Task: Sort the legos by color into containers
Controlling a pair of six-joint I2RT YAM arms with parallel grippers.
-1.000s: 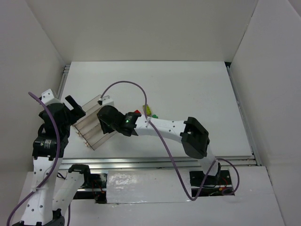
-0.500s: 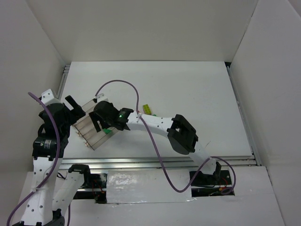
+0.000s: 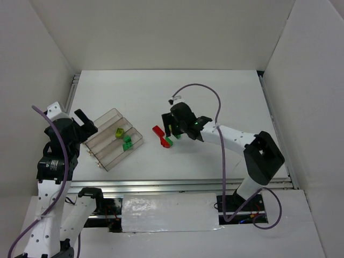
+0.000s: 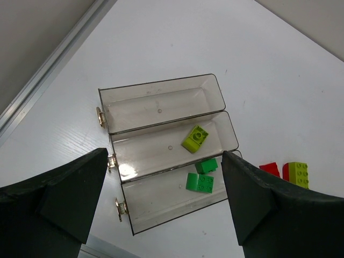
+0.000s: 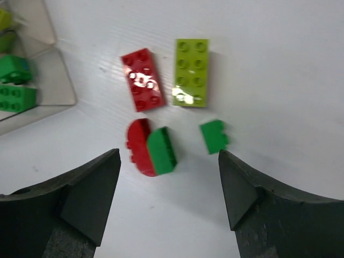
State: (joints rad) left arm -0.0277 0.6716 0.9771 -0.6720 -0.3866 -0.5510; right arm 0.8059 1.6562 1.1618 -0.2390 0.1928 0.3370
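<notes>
From above, the clear three-trough plastic tray [image 3: 102, 128] lay at the left. The loose bricks sat to its right, under the right gripper [image 3: 169, 132].

The left wrist view showed a yellow-green brick [image 4: 194, 138] in the middle trough and two bright green bricks [image 4: 199, 183] in the neighbouring one. The left gripper [image 4: 164, 158] hung spread and empty.

In the right wrist view, the jaws stood apart, holding nothing, over a red studded brick [image 5: 142, 80] and a small green brick [image 5: 214, 135]. That lone green one looked the cleanest pick, provided the descent kept clear of the red-and-green pair [image 5: 151, 146].

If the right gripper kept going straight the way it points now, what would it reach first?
Probably the red and green rounded pair, which lies between the open fingers of the right gripper. The small green brick sits slightly off that line. Depth is unclear.
</notes>
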